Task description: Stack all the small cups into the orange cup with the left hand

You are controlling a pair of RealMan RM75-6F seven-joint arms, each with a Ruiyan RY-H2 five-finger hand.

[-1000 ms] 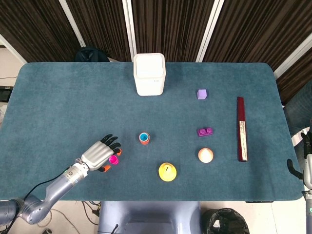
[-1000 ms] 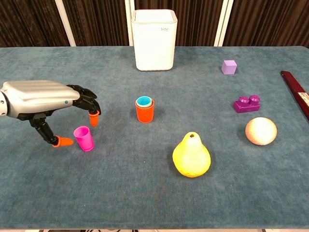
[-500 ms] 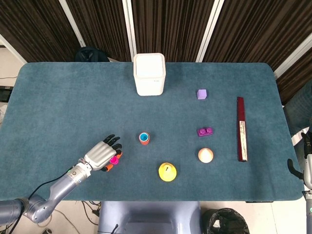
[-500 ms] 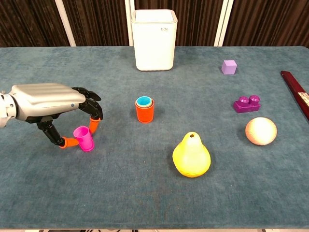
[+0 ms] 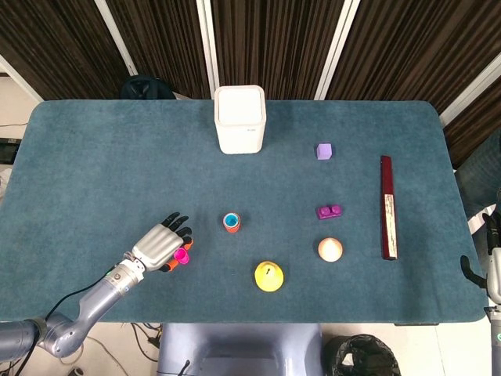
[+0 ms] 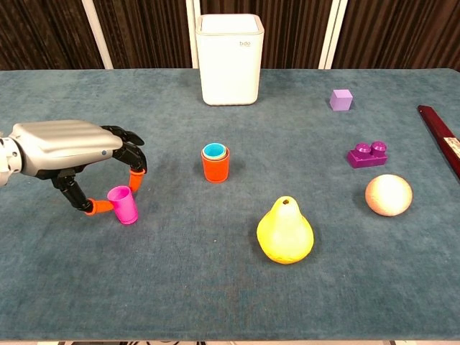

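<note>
A small pink cup (image 6: 123, 205) sits low at the table's front left, tilted slightly, and shows as a pink spot (image 5: 182, 256) in the head view. My left hand (image 6: 65, 144) arches over it and pinches it between an orange-tipped thumb and finger (image 6: 134, 181); from above, the cup shows clearly beside the fingertips. The orange cup (image 6: 215, 167) stands upright to the right with a blue cup (image 6: 213, 150) nested inside; in the head view the orange cup (image 5: 231, 223) lies mid-table. My right hand shows at the right edge of the head view.
A white bin (image 6: 230, 57) stands at the back centre. A yellow pear (image 6: 284, 231) lies front of the orange cup. Further right are a purple brick (image 6: 367, 154), a purple cube (image 6: 341, 99), a peach ball (image 6: 388, 194) and a dark red bar (image 5: 386, 206).
My left hand came down over the pink cup and closed its thumb and finger on it. The cup has since shifted slightly left and tipped.
</note>
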